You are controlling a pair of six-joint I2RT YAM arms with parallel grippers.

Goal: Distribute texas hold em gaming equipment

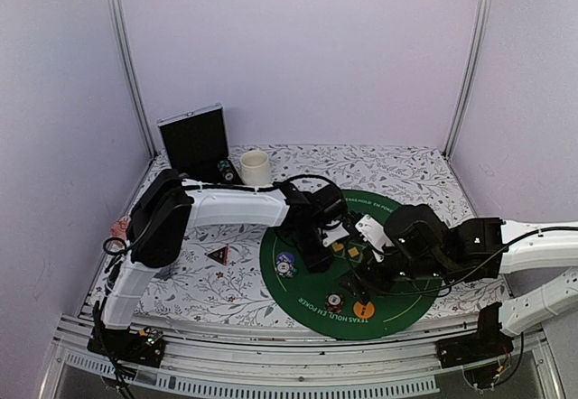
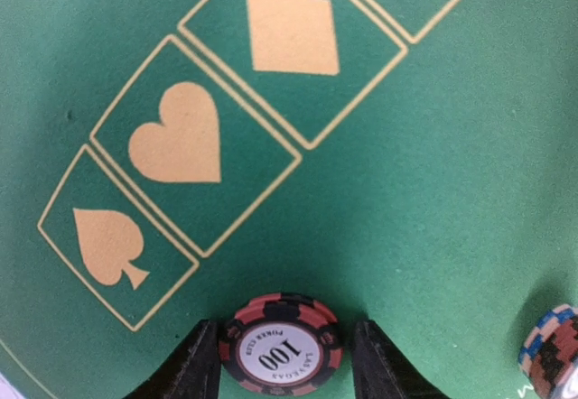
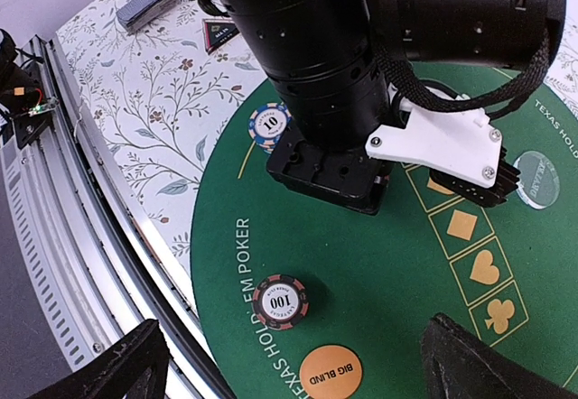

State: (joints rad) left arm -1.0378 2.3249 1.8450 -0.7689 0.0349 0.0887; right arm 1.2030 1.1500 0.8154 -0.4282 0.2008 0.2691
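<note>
A dark red chip (image 2: 281,345) marked 100 is sitting closest to me in the left wrist view. It is lying flat on the green mat (image 2: 433,191), with its lower rim running off the picture. The left claw (image 2: 285,323) is straddling it, part open, with one finger on each side. A sliver of green is showing at the chip's right, so the claw is not gripping it. In the right wrist view the left arm's black body is hiding that chip completely. At the right edge of the left wrist view, the frame is cutting off a blue-white stack (image 2: 553,352).

The right claw (image 3: 291,327) is hanging wide open with nothing in it, and only its fingertips are poking in at the bottom corners. Beneath it a second red chip (image 3: 280,301) is lying on the mat. Just beside that, the bottom edge is clipping the orange disc (image 3: 330,374), which reads BIG BLIND. The cards (image 3: 144,6) are lying off the mat on the tabletop (image 3: 135,128), partly cut off. The arm is half hiding the triangular token (image 3: 217,33) near them. A clear disc (image 3: 538,179) is lying on the mat, its lettering too blurred to read.

At the back the mug (image 1: 256,168) is standing beside the upright case (image 1: 194,142). I cannot tell what either is holding.
</note>
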